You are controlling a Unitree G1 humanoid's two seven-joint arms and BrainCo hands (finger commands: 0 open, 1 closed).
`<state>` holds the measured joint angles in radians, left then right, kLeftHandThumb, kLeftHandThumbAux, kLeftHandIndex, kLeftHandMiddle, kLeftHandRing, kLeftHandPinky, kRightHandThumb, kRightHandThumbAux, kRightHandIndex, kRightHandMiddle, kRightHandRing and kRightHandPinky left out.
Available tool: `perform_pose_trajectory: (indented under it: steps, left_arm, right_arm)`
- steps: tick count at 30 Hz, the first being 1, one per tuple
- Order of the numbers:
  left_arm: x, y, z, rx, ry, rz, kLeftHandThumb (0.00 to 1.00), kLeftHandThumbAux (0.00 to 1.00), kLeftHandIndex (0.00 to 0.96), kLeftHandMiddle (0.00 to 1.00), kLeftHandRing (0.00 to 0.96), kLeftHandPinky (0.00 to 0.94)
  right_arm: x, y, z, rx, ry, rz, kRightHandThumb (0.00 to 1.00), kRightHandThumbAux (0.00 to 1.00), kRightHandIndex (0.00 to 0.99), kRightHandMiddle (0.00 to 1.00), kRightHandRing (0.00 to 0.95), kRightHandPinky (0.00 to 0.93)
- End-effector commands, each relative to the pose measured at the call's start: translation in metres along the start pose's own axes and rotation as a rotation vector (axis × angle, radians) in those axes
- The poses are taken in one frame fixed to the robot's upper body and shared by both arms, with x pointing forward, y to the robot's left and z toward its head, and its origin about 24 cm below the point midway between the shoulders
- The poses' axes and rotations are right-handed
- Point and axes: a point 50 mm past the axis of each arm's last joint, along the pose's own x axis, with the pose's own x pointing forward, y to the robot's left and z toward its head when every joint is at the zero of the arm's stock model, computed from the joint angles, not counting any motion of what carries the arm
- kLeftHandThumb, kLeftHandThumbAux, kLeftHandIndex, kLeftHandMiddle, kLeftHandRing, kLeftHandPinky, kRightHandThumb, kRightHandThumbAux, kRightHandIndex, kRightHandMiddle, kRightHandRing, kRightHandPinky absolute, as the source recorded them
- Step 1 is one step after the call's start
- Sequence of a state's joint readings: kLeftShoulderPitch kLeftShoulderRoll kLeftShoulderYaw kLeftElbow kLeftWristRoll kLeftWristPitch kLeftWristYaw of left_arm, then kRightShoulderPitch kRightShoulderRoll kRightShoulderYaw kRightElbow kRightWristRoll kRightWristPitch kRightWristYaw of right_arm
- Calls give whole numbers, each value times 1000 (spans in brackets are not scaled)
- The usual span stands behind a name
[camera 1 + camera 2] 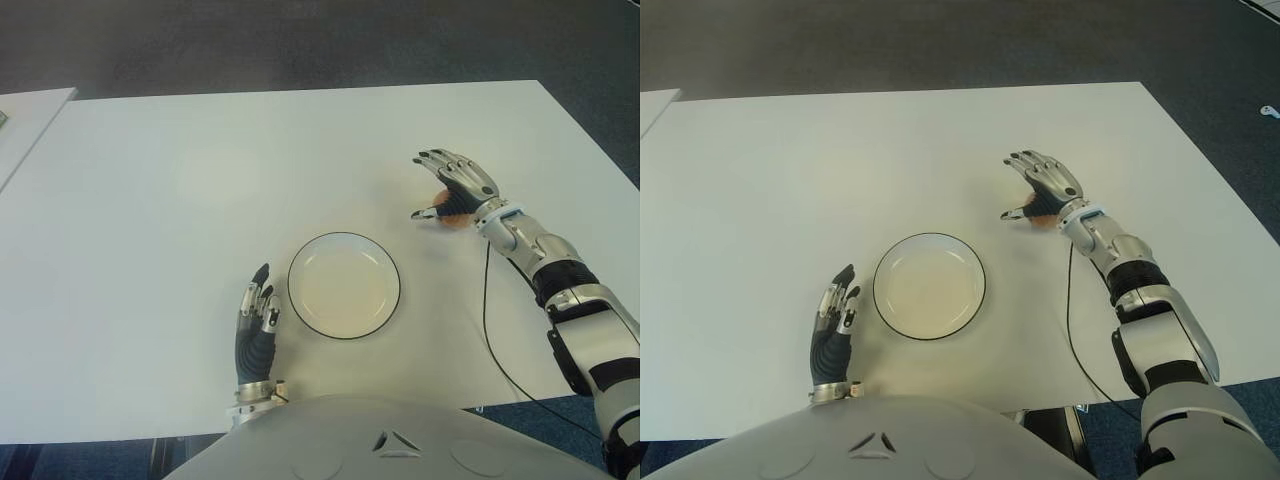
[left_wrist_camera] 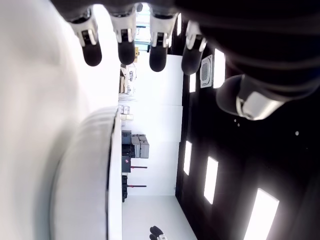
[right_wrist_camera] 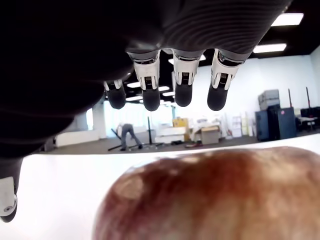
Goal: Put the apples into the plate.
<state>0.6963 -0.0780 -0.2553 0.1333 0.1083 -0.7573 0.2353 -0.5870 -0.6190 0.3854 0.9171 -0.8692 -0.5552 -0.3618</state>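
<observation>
One red-brown apple with pale mottled patches sits to the right of the plate under the spread right hand.

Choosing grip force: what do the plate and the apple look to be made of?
Plate: probably glazed ceramic or melamine, going by the smooth cream surface with a thin dark rim. Apple: looks like real fruit, with mottled red-brown skin and pale patches, though a replica can't be excluded.

I see the white table evenly and brightly lit from overhead, with only faint shadows. In my left wrist view the ceiling lights blow out to glare. In my right wrist view the apple sits blurred, too close for focus.
</observation>
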Motion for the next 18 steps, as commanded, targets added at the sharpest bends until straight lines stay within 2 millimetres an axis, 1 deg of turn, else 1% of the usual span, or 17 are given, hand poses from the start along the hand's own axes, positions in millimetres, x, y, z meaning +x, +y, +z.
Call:
perform_pose_trajectory:
  steps: [1,5,12,18]
  left_arm:
    - [-11,-2,-12,0,113,27,70,394,149,108,82,107]
    - [-10,-1,-12,1,115,29,72,402,153,112,88,125]
    - [-11,1,-16,7,114,34,72,402,156,110,90,125]
    - [-10,-4,-12,7,100,28,70,389,162,110,90,122]
  right_arm:
    - [-1,1,-2,15,8,3,263,501,0,0,0,0]
    - [-2,2,-3,18,11,5,258,500,0,0,0,0]
    - [-9,8,-8,31,33,28,239,495,0,0,0,0]
    - [-12,11,-10,43,48,41,239,487,0,0,0,0]
